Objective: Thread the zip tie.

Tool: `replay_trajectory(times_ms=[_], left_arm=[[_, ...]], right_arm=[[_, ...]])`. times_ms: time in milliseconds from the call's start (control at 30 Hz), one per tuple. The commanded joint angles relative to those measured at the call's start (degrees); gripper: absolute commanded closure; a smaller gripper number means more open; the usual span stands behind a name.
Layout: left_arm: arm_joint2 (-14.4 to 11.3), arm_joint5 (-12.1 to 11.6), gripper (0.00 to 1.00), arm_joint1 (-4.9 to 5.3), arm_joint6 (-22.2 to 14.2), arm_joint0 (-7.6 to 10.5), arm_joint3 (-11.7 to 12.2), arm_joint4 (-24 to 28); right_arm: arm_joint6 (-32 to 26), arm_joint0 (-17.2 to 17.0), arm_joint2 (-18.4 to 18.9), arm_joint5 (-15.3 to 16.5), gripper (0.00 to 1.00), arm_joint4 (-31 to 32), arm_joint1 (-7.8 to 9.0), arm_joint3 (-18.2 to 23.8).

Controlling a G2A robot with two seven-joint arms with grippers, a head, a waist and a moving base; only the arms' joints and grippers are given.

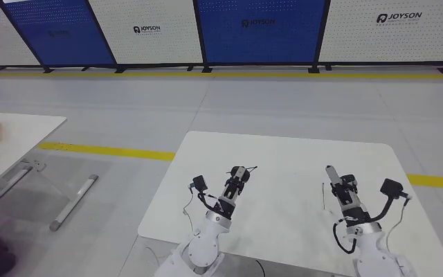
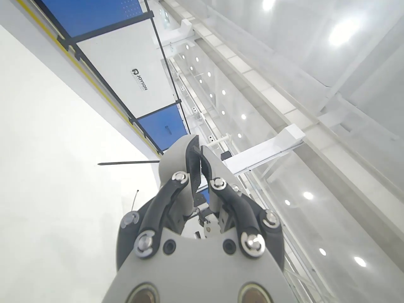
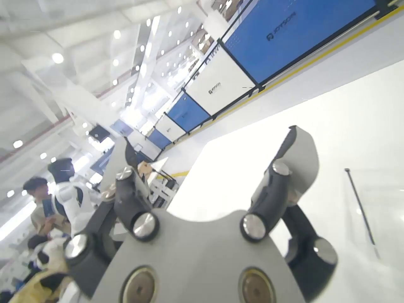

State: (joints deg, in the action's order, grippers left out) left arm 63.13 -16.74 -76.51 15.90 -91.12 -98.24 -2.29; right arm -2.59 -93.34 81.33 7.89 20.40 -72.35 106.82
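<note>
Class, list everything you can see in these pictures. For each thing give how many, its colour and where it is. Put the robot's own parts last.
Held zip tie: one, black, pinched in the left hand.
Loose zip tie: one, black, lying flat on the table beside the right hand.
Table: one, white, under both arms.
Second table: one, white, at the top view's left edge.
Wall panels: several, blue and white, in a row beyond the floor.
Floor lines: two, yellow, one along the panels, one passing behind the table.
Other robot: one, white and black, far off in the hall.
Left hand: one, grey and black, shut on the held zip tie.
Right hand: one, grey and black, open.
</note>
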Motion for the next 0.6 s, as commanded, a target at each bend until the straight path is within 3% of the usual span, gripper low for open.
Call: replay_trajectory(times_ms=[0, 367, 567], left_arm=[[0.3, 0.9, 1.00, 0.02, -0.2, -0.28, 0.1, 0.3], [0.5, 1.4, 1.00, 0.02, 0.0, -0.10, 0.1, 0.0], [-0.4, 2.9, 1.00, -0.98, 11.0, 2.07, 2.8, -4.6]], right_arm=[[-1.4, -0.4, 0.8, 0.7, 0.00, -3.6, 0.03, 0.2], [-1.9, -0.3, 0.4, 0.8, 0.00, -5.3, -0.06, 0.2], [-1.3, -1.2, 5.4, 1.5, 0.00, -14.8, -0.04, 0.8]])
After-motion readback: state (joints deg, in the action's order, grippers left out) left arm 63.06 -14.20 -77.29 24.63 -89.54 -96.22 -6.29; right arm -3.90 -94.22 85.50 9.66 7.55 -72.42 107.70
